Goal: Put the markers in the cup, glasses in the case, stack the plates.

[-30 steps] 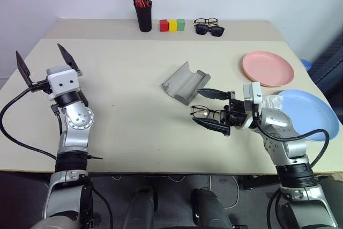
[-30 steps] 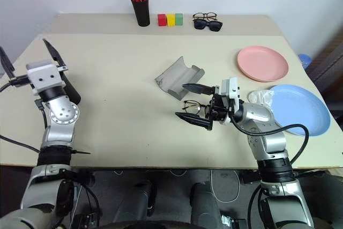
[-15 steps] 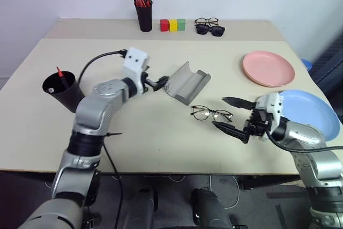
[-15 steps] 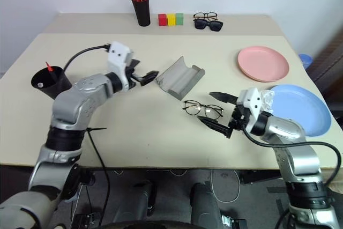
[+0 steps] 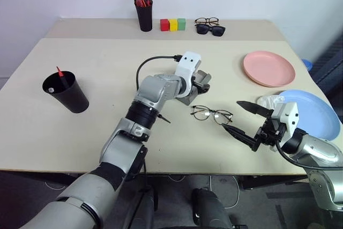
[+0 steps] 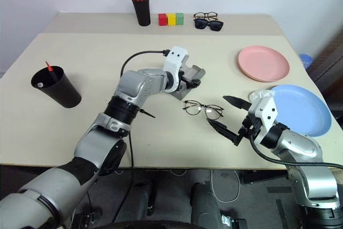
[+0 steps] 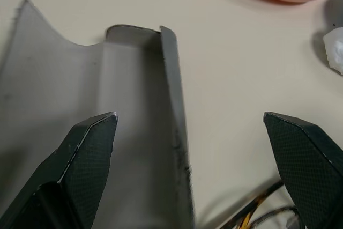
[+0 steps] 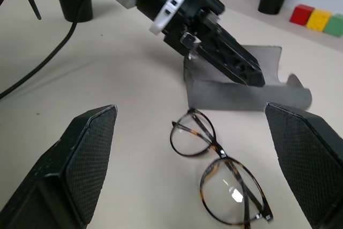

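Lying open and empty under the spread left gripper [image 6: 192, 82], the grey hard-shell case [image 6: 186, 76] sits beside the thin wire-rimmed glasses [image 6: 203, 109], the right gripper [image 6: 229, 117] spread nearby, two markers [image 6: 46, 73] in the black cup [image 6: 59, 89].

Left claw [image 5: 202, 83] now over case [image 5: 188, 90]; right claw [image 5: 244, 122] back from glasses [image 5: 212, 114].
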Motion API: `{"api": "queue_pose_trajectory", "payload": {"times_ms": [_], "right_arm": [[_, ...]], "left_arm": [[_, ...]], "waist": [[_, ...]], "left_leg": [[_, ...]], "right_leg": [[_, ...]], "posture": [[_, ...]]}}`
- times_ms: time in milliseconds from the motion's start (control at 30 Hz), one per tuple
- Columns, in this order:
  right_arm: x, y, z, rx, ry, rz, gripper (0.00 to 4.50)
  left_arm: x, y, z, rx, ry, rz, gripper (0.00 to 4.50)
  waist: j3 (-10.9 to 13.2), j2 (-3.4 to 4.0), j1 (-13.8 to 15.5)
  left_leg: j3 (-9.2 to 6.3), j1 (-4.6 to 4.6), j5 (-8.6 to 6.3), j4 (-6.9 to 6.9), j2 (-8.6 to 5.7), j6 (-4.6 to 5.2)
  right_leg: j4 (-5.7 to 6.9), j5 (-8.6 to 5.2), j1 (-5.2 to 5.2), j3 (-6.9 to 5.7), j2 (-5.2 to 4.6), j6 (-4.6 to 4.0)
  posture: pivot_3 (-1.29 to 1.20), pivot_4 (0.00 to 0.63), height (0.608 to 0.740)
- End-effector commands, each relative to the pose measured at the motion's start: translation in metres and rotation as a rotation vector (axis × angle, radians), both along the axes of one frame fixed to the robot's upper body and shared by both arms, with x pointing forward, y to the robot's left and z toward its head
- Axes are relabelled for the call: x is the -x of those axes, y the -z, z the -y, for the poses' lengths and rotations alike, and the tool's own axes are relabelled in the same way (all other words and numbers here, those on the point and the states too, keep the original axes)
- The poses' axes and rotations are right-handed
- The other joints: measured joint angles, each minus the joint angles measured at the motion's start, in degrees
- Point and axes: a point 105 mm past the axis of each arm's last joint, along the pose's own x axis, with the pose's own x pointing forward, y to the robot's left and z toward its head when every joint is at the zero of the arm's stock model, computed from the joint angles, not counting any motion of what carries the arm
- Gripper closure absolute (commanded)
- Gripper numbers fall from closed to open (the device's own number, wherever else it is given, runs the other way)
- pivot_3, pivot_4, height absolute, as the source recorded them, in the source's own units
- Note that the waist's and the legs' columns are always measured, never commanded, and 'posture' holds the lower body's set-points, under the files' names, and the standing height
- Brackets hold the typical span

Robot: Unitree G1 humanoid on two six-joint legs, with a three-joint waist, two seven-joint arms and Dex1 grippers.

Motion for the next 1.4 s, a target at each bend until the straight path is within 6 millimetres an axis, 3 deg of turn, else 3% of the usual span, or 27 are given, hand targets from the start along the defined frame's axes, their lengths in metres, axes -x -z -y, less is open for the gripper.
{"api": "queue_pose_trajectory", "payload": {"times_ms": [33, 267, 433, 567, 700, 833, 933, 1200, 1400], "right_arm": [[0.004, -0.012, 0.002, 0.005, 0.010, 0.064, 0.00], [0.007, -0.012, 0.004, 0.005, 0.033, 0.076, 0.00], [0.008, -0.011, 0.006, 0.006, 0.044, 0.080, 0.00], [0.007, -0.011, 0.005, 0.006, 0.048, 0.085, 0.00], [0.005, -0.010, 0.004, 0.007, 0.047, 0.088, 0.00], [0.004, -0.010, 0.000, 0.001, 0.040, 0.091, 0.00], [0.005, -0.010, 0.000, 0.000, 0.039, 0.091, 0.00], [0.005, -0.010, 0.000, -0.003, 0.046, 0.092, 0.00], [0.004, -0.011, -0.001, -0.002, 0.046, 0.098, 0.00]], "left_arm": [[-0.005, -0.006, 0.013, -0.026, -0.003, 0.038, 0.88], [-0.009, 0.008, 0.015, -0.085, -0.012, 0.012, 4.43], [-0.012, 0.010, 0.010, -0.103, 0.014, 0.027, 4.48], [-0.002, 0.008, 0.006, -0.122, 0.173, 0.045, 4.48], [0.027, 0.024, -0.015, -0.221, 0.452, 0.048, 4.48], [0.038, 0.039, -0.043, -0.301, 0.522, 0.040, 4.48], [0.048, 0.040, -0.050, -0.305, 0.571, 0.026, 4.48], [0.080, 0.034, -0.015, -0.239, 0.720, 0.041, 4.48], [0.078, 0.029, 0.001, -0.219, 0.691, 0.055, 4.48]], "waist": [[0.01, -0.01, 0.06], [0.03, -0.04, 0.03], [0.03, -0.05, 0.04], [0.03, -0.03, -0.07], [0.00, 0.03, -0.50], [-0.01, 0.06, -0.19], [-0.02, 0.05, -0.10], [-0.02, 0.05, 0.19], [-0.01, 0.04, -0.13]], "left_leg": [[0.00, -0.01, 0.00, 0.00, 0.00, 0.00], [0.00, -0.02, -0.01, 0.00, 0.00, -0.01], [0.00, -0.03, -0.01, 0.00, 0.00, -0.02], [0.01, -0.02, -0.01, -0.03, 0.00, -0.02], [0.01, 0.00, -0.01, -0.11, 0.02, -0.02], [0.00, 0.01, 0.00, -0.11, 0.03, -0.01], [0.00, 0.00, -0.01, -0.01, 0.04, -0.01], [-0.01, -0.04, 0.00, 0.00, 0.03, 0.01], [-0.01, -0.04, 0.00, 0.03, 0.02, 0.01]], "right_leg": [[0.00, 0.00, -0.01, 0.00, 0.00, 0.00], [-0.02, 0.00, -0.02, -0.01, 0.00, 0.01], [-0.05, 0.00, -0.01, -0.01, 0.00, 0.01], [-0.05, 0.00, -0.02, -0.01, 0.00, 0.00], [-0.03, 0.15, -0.03, 0.00, 0.00, -0.25], [-0.02, 0.14, -0.04, 0.01, 0.00, -0.28], [-0.02, 0.14, 0.00, 0.01, -0.01, -0.29], [-0.04, 0.13, 0.02, 0.01, -0.03, -0.29], [-0.02, 0.13, 0.02, 0.00, -0.03, -0.28]], "posture": [[0.00, 0.150, 0.740], [0.00, 0.150, 0.740], [0.00, 0.150, 0.740], [0.00, 0.150, 0.740], [0.00, 0.150, 0.740], [0.00, 0.150, 0.740], [0.00, 0.150, 0.740], [0.00, 0.150, 0.740], [0.00, 0.150, 0.740]]}}
